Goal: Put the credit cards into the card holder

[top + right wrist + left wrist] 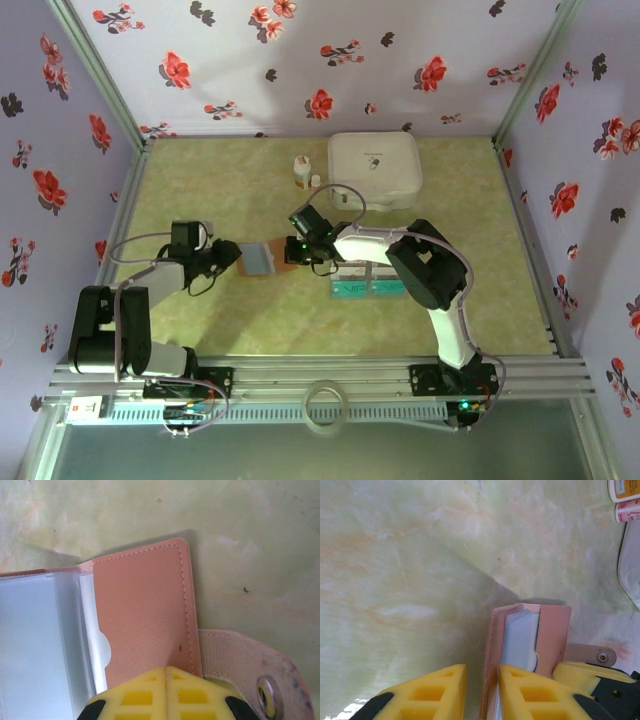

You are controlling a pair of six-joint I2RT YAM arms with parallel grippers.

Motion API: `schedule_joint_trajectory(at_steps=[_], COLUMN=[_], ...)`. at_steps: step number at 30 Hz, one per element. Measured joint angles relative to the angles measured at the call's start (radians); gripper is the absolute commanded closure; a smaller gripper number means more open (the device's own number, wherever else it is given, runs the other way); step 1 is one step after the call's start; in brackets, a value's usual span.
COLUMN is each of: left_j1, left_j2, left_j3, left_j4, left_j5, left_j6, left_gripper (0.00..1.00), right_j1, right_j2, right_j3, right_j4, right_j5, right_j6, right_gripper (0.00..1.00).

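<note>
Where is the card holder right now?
In the top view the card holder lies open mid-table between the left gripper and right gripper, only the right one pinching a cover; the credit cards lie to its right.

brown card holder [262, 259] open, teal credit cards [367, 288] nearby

white box [375, 168], two small bottles [303, 172], green table [220, 180]

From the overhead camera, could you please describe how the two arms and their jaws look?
Both arms have black joints and white link covers, with grey cables looping along them. The left gripper and right gripper carry bright yellow foam pads with square cut-outs, on black mounts. A small green light glows on the right wrist.
</note>
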Motion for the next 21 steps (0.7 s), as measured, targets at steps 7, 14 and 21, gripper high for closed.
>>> schedule_joint_trajectory(at_steps=[7, 14, 21], left_j1=[0.005, 0.011, 0.012], left_j2=[-0.010, -0.029, -0.029], left_j3=[-0.008, -0.008, -0.009], left_j4=[0.002, 0.009, 0.021], left_j5=[0.000, 0.000, 0.003], left_j6=[-0.005, -0.009, -0.016], left_gripper=[0.82, 0.87, 0.99], right_j1=[0.000, 0.000, 0.002], right_j2=[0.000, 0.000, 0.002], right_j3=[-0.002, -0.005, -0.005], right_j4=[0.004, 0.008, 0.011], right_j5=[0.000, 0.000, -0.003], right_j6=[0.000, 0.000, 0.000], right_gripper=[1.00, 1.00, 1.00])
